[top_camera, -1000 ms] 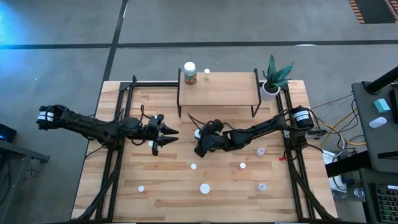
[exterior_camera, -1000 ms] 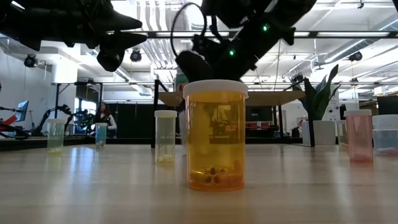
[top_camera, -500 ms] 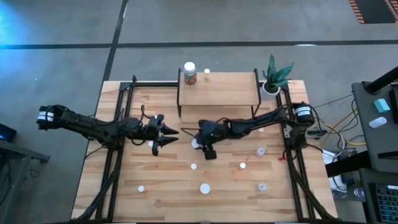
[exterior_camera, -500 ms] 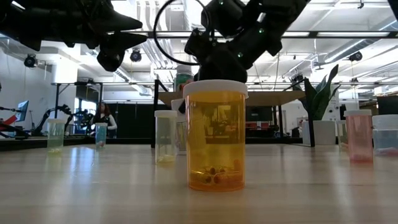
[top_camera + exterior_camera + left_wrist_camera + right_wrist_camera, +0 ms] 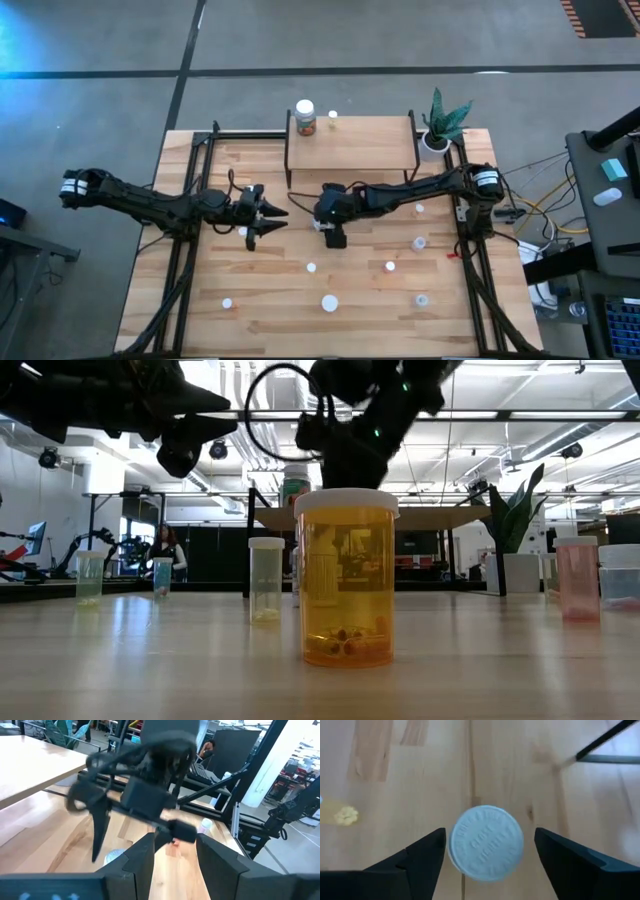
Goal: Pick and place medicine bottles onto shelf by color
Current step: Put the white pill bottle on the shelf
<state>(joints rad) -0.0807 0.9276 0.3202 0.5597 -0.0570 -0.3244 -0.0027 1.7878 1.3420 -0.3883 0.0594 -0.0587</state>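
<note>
My right gripper (image 5: 487, 857) is open and points down over a bottle's round white cap (image 5: 486, 842); its fingers stand on either side of the cap without touching it. In the high view this gripper (image 5: 331, 228) is at the table's middle, in front of the shelf (image 5: 350, 148). Two bottles (image 5: 305, 117) stand on the shelf's far left part. My left gripper (image 5: 270, 215) waits open to the left of the right one, above the table. Several white-capped bottles (image 5: 329, 302) stand on the table's near half. In the low view an orange bottle (image 5: 346, 575) stands closest.
A potted green plant (image 5: 438, 128) stands at the shelf's right end. Black frame rails (image 5: 185, 250) run along the table's left and right sides. A pale yellow bottle (image 5: 266, 580) and a pink one (image 5: 578, 578) stand apart on the table. A person sits far off in the room.
My right gripper has swung from a slant toward the near-left to pointing mostly down, and its wrist has moved toward the table's far edge and risen. It now hangs over the white-capped bottle. The left arm has kept still.
</note>
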